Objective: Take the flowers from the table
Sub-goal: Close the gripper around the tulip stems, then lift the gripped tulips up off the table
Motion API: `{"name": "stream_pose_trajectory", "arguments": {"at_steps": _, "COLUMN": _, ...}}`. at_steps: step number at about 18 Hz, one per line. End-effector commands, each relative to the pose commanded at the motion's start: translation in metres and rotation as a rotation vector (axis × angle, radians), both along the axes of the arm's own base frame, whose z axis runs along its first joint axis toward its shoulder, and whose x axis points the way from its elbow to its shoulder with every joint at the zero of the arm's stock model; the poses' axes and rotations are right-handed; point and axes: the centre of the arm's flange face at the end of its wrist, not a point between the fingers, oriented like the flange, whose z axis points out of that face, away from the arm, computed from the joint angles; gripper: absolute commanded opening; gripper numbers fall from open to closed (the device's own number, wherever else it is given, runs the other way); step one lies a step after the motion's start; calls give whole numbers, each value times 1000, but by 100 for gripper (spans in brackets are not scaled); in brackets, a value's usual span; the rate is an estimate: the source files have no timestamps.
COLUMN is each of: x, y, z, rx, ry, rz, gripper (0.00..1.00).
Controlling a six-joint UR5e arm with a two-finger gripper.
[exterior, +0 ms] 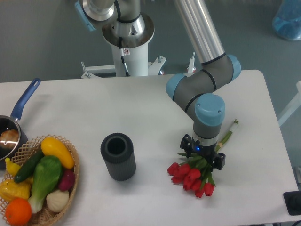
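Gripper (202,155): low over flowers, at leaf/upper-stem zone; fingers straddle the bunch. Can't tell if pinching or just spread around it.
Flowers (192,177): lying on table (155,108), right-front area; red buds toward front edge, stems run back-right, ends showing past the wrist.
Vase (118,156): dark ribbed cylinder, upright, left of flowers, apart from them.
Basket (70,162): front-left corner w/ veg, incl. yellow squash.
Pan (14,123): blue handle, at left edge behind basket.
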Motion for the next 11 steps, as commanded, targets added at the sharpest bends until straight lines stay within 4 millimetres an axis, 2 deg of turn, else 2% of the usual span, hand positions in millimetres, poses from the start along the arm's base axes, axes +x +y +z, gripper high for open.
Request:
{"name": "stream_pose_trajectory", "arguments": {"at_steps": 2, "x": 0, "y": 0, "z": 0, "rx": -1, "ry": 1, "rz": 0, "gripper": 89}}
{"name": "stream_pose_trajectory", "arguments": {"at_steps": 3, "x": 0, "y": 0, "z": 0, "rx": -2, "ry": 0, "rz": 0, "gripper": 78}}
{"name": "stream_pose_trajectory", "arguments": {"at_steps": 4, "x": 0, "y": 0, "z": -1, "rx": -3, "ry": -2, "rz": 0, "gripper": 62}}
{"name": "stream_pose_trajectory", "arguments": {"at_steps": 6, "x": 2, "y": 0, "z": 0, "rx": -5, "ry": 0, "rz": -12, "gripper": 38}}
{"name": "stream_pose_trajectory", "arguments": {"at_steps": 8, "x": 1, "y": -1, "z": 7, "rx": -1, "ry": 11, "rz": -19, "gripper": 25}}
{"name": "stream_pose_trajectory", "arguments": {"at_steps": 11, "x": 1, "y": -2, "z": 23, "rx": 15, "ry": 27, "rz": -8, "gripper": 21}}
